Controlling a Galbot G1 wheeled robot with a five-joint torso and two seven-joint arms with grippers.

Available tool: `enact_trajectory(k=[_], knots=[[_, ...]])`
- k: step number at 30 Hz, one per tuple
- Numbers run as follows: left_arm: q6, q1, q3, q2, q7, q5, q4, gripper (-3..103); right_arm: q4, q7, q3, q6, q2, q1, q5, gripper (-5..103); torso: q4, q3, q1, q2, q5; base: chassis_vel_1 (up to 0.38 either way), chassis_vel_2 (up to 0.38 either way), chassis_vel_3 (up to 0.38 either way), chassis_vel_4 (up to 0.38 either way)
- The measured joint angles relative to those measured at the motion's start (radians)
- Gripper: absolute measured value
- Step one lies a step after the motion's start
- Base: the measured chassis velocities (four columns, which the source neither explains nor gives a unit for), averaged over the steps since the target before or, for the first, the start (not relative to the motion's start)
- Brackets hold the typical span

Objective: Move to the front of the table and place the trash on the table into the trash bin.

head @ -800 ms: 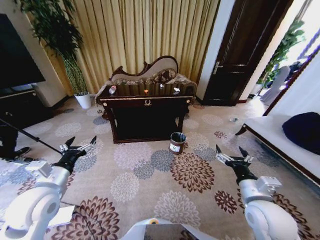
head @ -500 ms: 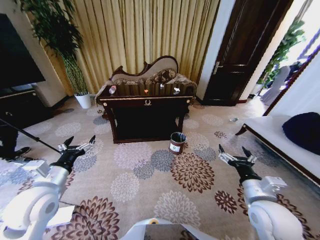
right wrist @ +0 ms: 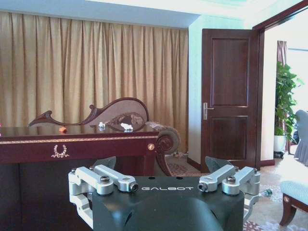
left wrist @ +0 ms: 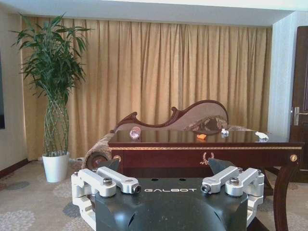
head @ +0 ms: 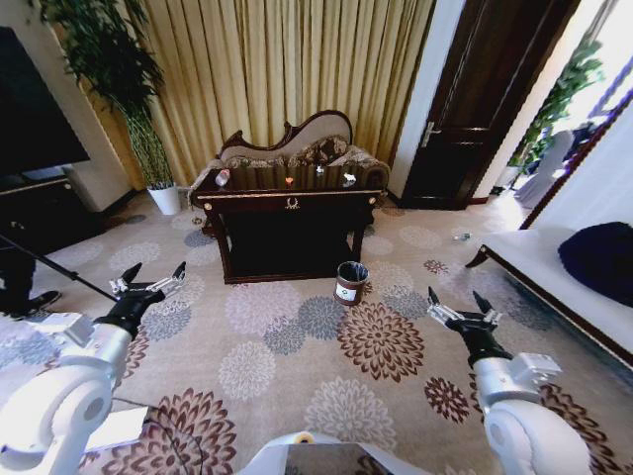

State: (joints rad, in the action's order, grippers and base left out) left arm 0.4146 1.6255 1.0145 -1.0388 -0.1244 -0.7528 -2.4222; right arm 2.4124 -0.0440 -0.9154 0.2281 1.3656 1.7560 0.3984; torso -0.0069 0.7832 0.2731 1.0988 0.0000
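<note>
The dark table (head: 287, 204) with the gold emblem stands across the carpet, well ahead of me. On its top lies the trash: a clear bottle (head: 223, 177) with a red cap at the left end, an orange scrap (head: 289, 181) near the middle and a white scrap (head: 349, 179) toward the right. The trash bin (head: 350, 282) sits on the floor by the table's front right leg. My left gripper (head: 155, 273) and right gripper (head: 455, 300) hover open and empty over the carpet, far short of the table. The left wrist view shows the bottle (left wrist: 135, 132) and orange scrap (left wrist: 201, 136).
A chaise (head: 297, 139) stands behind the table against gold curtains. A potted plant (head: 163, 196) and a black TV cabinet (head: 30, 213) are at the left. At the right are a dark door (head: 485, 99) and a cushioned bench (head: 549, 262). Open floral carpet lies between me and the table.
Both arms have swayed slightly, the left gripper drifting a little left and up. The room and the table look the same.
</note>
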Motion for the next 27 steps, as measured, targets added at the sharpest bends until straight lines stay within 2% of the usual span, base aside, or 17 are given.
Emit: enact_trajectory(k=[10,27], knots=[[-0.002,0.001,-0.004,0.002,0.006,0.012,0.003,100,-0.014,0.005,-0.003,-0.022,-0.004,0.001,-0.006,100,-0.0002,0.0,0.0,0.0,0.0,-0.013,0.015,0.017,-0.015],[-0.004,-0.004,-0.008,0.005,0.014,0.015,0.011,100,-0.016,0.012,0.0,-0.024,-0.005,0.002,-0.009,100,0.0,0.0,0.0,0.0,0.0002,-0.158,0.176,0.16,-0.17]])
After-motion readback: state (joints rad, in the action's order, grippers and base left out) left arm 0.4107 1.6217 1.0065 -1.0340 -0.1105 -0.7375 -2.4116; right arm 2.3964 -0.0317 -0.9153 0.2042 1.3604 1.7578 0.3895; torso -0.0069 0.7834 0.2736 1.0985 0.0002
